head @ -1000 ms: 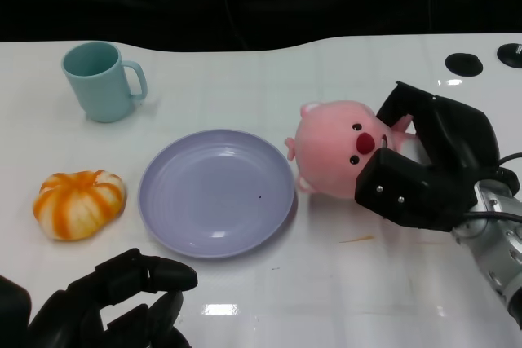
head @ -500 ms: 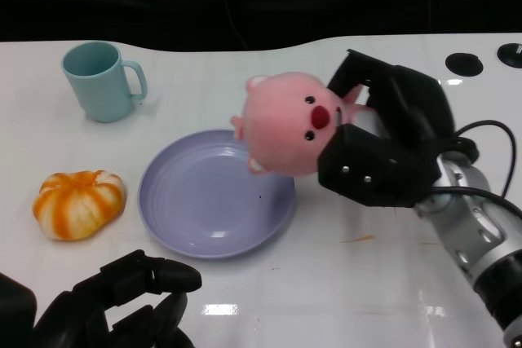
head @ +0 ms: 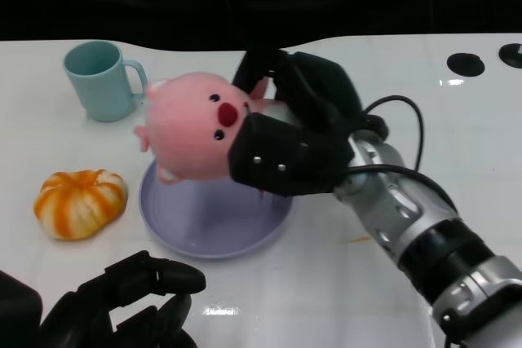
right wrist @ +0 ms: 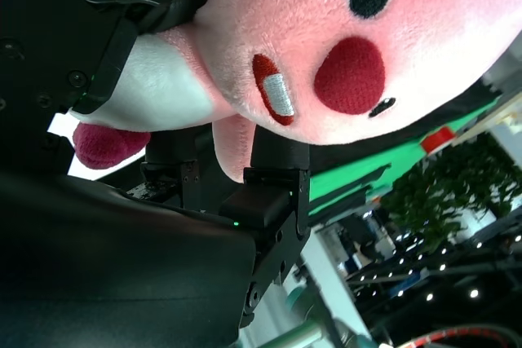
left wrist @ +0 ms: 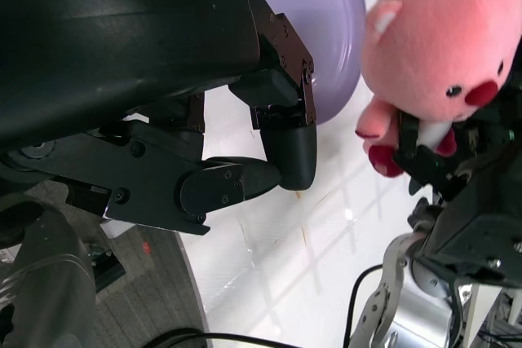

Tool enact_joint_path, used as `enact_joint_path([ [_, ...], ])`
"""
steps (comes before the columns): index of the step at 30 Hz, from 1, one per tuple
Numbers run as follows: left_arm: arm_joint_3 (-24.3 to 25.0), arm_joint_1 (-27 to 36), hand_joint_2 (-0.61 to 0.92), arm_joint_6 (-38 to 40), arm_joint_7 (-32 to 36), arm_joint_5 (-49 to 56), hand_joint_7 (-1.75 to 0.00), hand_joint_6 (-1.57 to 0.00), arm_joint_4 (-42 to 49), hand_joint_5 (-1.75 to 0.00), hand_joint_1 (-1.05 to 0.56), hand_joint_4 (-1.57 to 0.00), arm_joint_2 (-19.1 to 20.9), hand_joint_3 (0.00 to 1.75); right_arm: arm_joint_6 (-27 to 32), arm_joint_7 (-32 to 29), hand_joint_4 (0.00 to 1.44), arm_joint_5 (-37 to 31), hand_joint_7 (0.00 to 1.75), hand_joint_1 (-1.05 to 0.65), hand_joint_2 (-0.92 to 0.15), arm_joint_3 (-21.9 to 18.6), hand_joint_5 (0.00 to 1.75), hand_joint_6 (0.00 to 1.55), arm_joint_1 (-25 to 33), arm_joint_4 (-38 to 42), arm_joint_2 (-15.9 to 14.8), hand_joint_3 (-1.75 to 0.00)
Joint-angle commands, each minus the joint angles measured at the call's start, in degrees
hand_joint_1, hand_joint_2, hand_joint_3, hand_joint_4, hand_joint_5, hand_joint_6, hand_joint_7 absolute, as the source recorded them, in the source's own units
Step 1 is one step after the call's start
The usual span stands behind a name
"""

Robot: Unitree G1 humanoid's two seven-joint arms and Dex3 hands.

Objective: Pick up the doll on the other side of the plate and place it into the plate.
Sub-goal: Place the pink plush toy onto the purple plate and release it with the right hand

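Overhead, doll (head: 192,136) held above plate (head: 188,226)

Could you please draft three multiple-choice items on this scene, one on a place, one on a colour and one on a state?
1. Where is the pink doll?
A. lying beside the pumpkin
B. held above the plate
C. inside the mug

2. What colour is the mug?
A. light blue
B. red
C. yellow

3. What is the right hand doing?
A. resting flat on the table
B. gripping the doll
C. holding the mug

Answers: 1 B, the doll hangs over the plate's far rim in the hand. 2 A, the mug at the far left is pale blue. 3 B, its black fingers wrap the doll's body.
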Motion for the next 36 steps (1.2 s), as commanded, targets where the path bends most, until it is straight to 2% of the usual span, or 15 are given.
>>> enact_joint_path([
  [1, -0.45, 0.01, 0.92, -0.36, 0.65, 1.09, -1.23, -0.56, -0.19, -1.7, -0.22, -0.5, 0.26, 0.49, -0.26, -0.37, 0.98, -0.37, 1.74, -0.21, -0.32, 0.73, 1.75, 0.75, -3.17, 2.8, 1.25, -1.31],
  [6, -1.01, 0.05, 0.92, -0.66, 0.48, 2.14, -1.23, -0.55, -0.33, -1.7, -0.21, -0.49, 0.27, 0.51, 0.19, 0.76, 0.98, -0.12, 1.7, -0.19, -0.33, 1.15, 1.75, 0.76, -4.57, 4.96, 2.34, -1.25],
  [7, -1.1, 0.05, 0.92, -0.55, 0.62, 2.39, -1.23, -0.55, -0.47, -1.7, -0.21, -0.49, 0.31, 0.5, -0.02, 1.3, 0.98, 0.21, 1.55, -0.19, -0.34, 1.09, 1.75, 0.79, -4.61, 5.21, 2.38, -1.19],
  [9, -1.11, 0.04, 0.92, -0.41, 0.66, 2.59, -1.24, -0.55, -0.64, -1.7, -0.22, -0.49, 0.36, 0.5, -0.3, 2.33, 0.96, 0.33, 0.96, -0.19, -0.36, 1.29, 1.75, 0.96, -4.62, 5.5, 2.29, -1.1],
  [11, -0.92, 0.02, 0.92, -0.23, 0.58, 2.33, -1.24, -0.54, -0.65, -1.7, -0.22, -0.49, 0.23, 0.51, -0.34, 4.38, 0.92, 0.01, 0.67, -0.2, -0.39, 1.99, 1.75, 1.01, -4.61, 5.4, 1.87, -0.98],
  [13, -0.78, 0.02, 0.92, -0.18, 0.48, 2.16, -1.24, -0.54, -0.61, -1.71, -0.21, -0.48, 0.19, 0.51, -0.6, 7.67, 0.74, 0.02, 0.33, -0.26, -0.58, 2.68, 1.52, 0.98, -4.56, 4.95, 1.19, -0.62],
  [14, -0.76, 0.02, 0.92, -0.2, 0.46, 2.18, -1.24, -0.54, -0.58, -1.71, -0.21, -0.48, 0.21, 0.51, -0.81, 10.02, 0.6, -0.12, 0.16, -0.33, -0.71, 3.27, 1.18, 0.88, -4.57, 4.57, 0.61, -0.42],
  [15, -0.77, 0.01, 0.92, -0.27, 0.42, 2.22, -1.24, -0.54, -0.56, -1.71, -0.21, -0.48, 0.25, 0.52, -0.75, 12.71, 0.49, -0.52, 0.09, -0.39, -0.8, 4.11, 0.89, 0.76, -4.59, 3.91, -0.12, -0.29],
  [16, -0.78, 0.01, 0.92, -0.31, 0.39, 2.26, -1.24, -0.54, -0.56, -1.71, -0.2, -0.48, 0.29, 0.53, -0.62, 14.57, 0.38, -0.79, 0.04, -0.45, -0.86, 4.69, 0.69, 0.63, -4.58, 3.35, -0.63, -0.21],
  [17, -0.8, 0.03, 0.92, -0.41, 0.3, 2.3, -1.24, -0.54, -0.58, -1.71, -0.2, -0.48, 0.36, 0.53, -0.68, 16.68, 0.32, -0.97, 0.02, -0.48, -0.89, 5.31, 0.59, 0.57, -4.46, 2.62, -1.21, -0.18],
  [18, -0.83, 0.05, 0.92, -0.48, 0.27, 2.33, -1.24, -0.53, -0.58, -1.71, -0.2, -0.48, 0.36, 0.53, -0.43, 18.55, 0.22, -1.38, 0.01, -0.55, -0.91, 6.0, 0.49, 0.42, -4.35, 1.83, -1.74, -0.16],
  [21, -0.74, 0.03, 0.92, -0.45, 0.29, 2.17, -1.24, -0.53, -0.42, -1.72, -0.21, -0.47, 0.2, 0.53, 0.81, 22.74, 0.09, -2.63, 0.0, -0.68, -0.92, 7.73, 0.38, 0.24, -4.03, -0.33, -2.91, -0.2],
  [25, -0.98, -0.06, 0.92, -0.51, 0.38, 2.53, -1.24, -0.54, -0.4, -1.72, -0.22, -0.48, 0.31, 0.52, 2.56, 26.2, 0.02, -3.37, 0.0, -0.79, -0.92, 8.62, 0.34, 0.16, -3.2, -3.11, -3.93, -0.24],
  [30, -0.96, -0.06, 0.92, -0.5, 0.2, 2.72, -1.24, -0.54, -0.38, -1.72, -0.21, -0.48, 0.3, 0.53, 5.64, 30.61, 0.0, -2.76, 0.0, -0.88, -0.92, 8.21, 0.19, 0.08, -1.37, -9.04, -5.71, -0.23],
  [36, -0.93, -0.01, 0.92, -0.49, 0.22, 2.95, -1.25, -0.53, -0.55, -1.71, -0.22, -0.48, 0.36, 0.51, 4.97, 28.31, 0.04, -2.58, 0.02, -0.88, -0.92, 6.25, 0.22, 0.11, 4.69, -19.85, -9.22, -0.21],
])
